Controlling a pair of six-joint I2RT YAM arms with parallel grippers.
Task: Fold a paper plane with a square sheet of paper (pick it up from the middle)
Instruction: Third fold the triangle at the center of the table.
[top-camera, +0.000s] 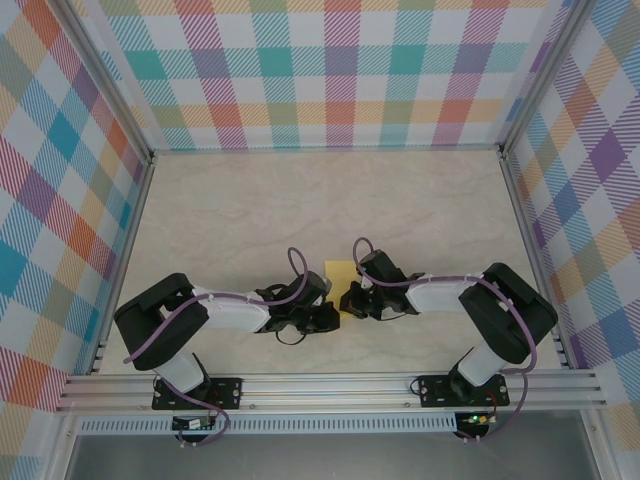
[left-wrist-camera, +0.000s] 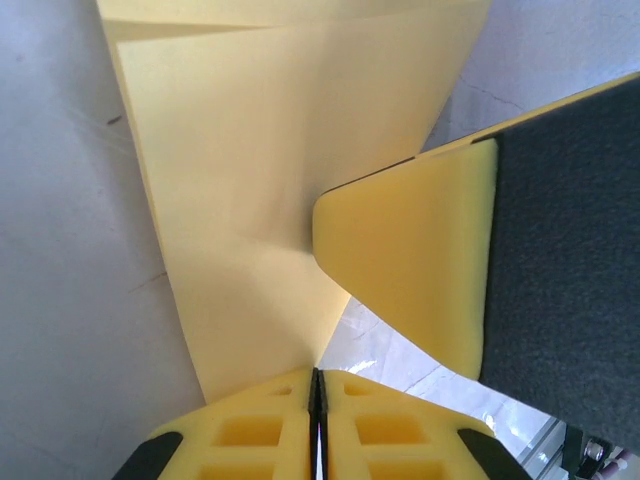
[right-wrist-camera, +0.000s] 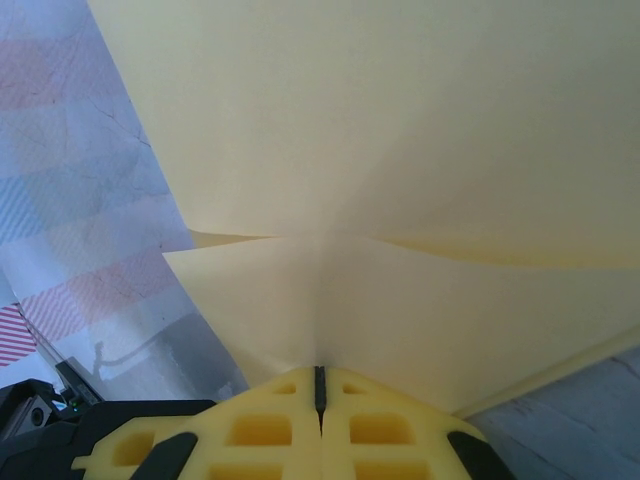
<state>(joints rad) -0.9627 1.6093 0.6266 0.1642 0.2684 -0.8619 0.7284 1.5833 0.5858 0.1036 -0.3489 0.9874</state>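
The square sheet of paper (left-wrist-camera: 250, 180) is light, limp and easily creased. The right fingers (right-wrist-camera: 285, 400) are closed on it. Gentle grips at creases should hold best.

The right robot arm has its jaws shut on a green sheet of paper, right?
Not green: the sheet of paper is yellow, as the left wrist view shows. The right gripper does have its jaws shut on it.

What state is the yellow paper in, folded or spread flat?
Folded, at least partly: the yellow paper shows overlapping layers and a flap edge, pinched by the right pincer.
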